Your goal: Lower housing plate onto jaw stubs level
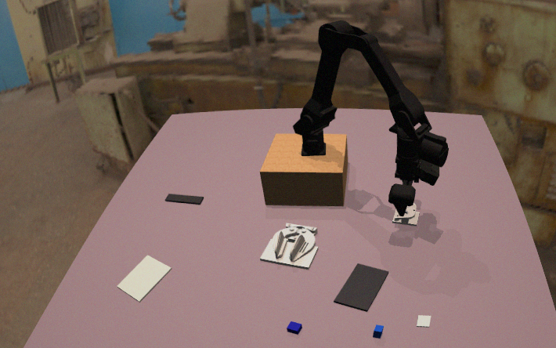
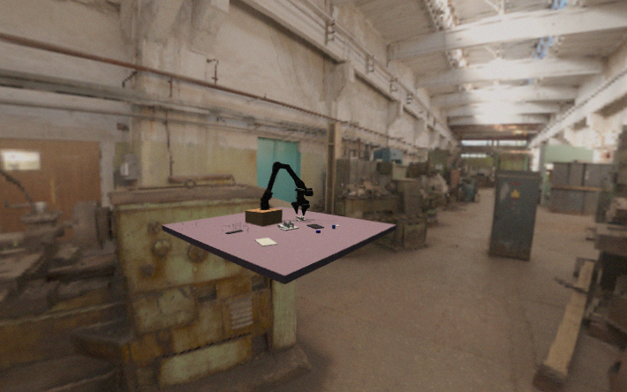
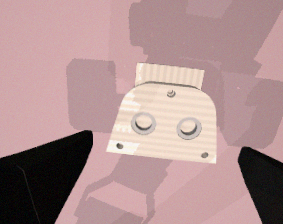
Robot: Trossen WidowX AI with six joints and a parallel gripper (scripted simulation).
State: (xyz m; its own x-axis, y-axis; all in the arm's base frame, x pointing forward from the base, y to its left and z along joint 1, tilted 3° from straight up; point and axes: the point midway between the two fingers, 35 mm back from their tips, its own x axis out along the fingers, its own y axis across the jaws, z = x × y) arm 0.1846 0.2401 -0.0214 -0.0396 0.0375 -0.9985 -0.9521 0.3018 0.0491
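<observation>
The white housing plate lies at the right of the table, flat side up with two ringed holes; a ribbed pale part shows beyond its rounded edge. My gripper is open and empty above it, pointing down. In the wrist view one finger is on each side of the plate, with gaps. The white base stands mid-table in the top view. On it are two pointed jaws, the left jaw and the right jaw, side by side. The jaw stubs are too small to tell.
The arm stands on a wooden block behind the base. A dark panel lies front right of the base, a cream panel front left, a black bar at left. Two blue blocks and a white square lie in front.
</observation>
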